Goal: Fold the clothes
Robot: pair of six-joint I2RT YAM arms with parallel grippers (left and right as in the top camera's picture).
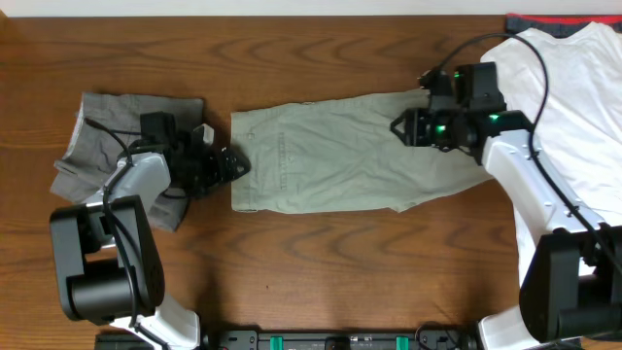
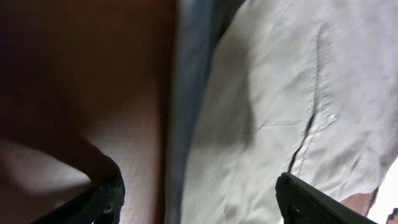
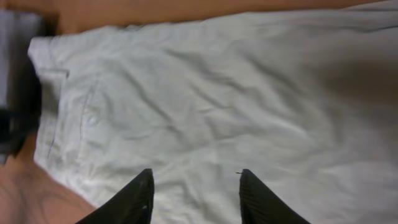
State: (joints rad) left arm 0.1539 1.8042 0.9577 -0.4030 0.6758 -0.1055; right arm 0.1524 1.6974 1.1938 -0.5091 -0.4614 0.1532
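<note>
Light khaki trousers [image 1: 330,156] lie folded across the middle of the table, waistband to the left. My left gripper [image 1: 233,163] sits at the waistband edge. In the left wrist view it [image 2: 199,202] stands wide open over the edge of the khaki cloth [image 2: 280,112], with nothing gripped. My right gripper [image 1: 400,126] hovers over the trousers' right end. Seen from the right wrist, it [image 3: 194,186] is open above the wrinkled khaki fabric [image 3: 217,93], its jaws empty. Darker grey trousers [image 1: 107,146] lie at the left under the left arm. A white T-shirt [image 1: 573,87] lies at the far right.
A red edge of cloth [image 1: 530,21] shows beside the T-shirt at the top right. The brown wooden table [image 1: 311,58] lies bare behind and in front of the trousers. Both arm bases stand at the front edge.
</note>
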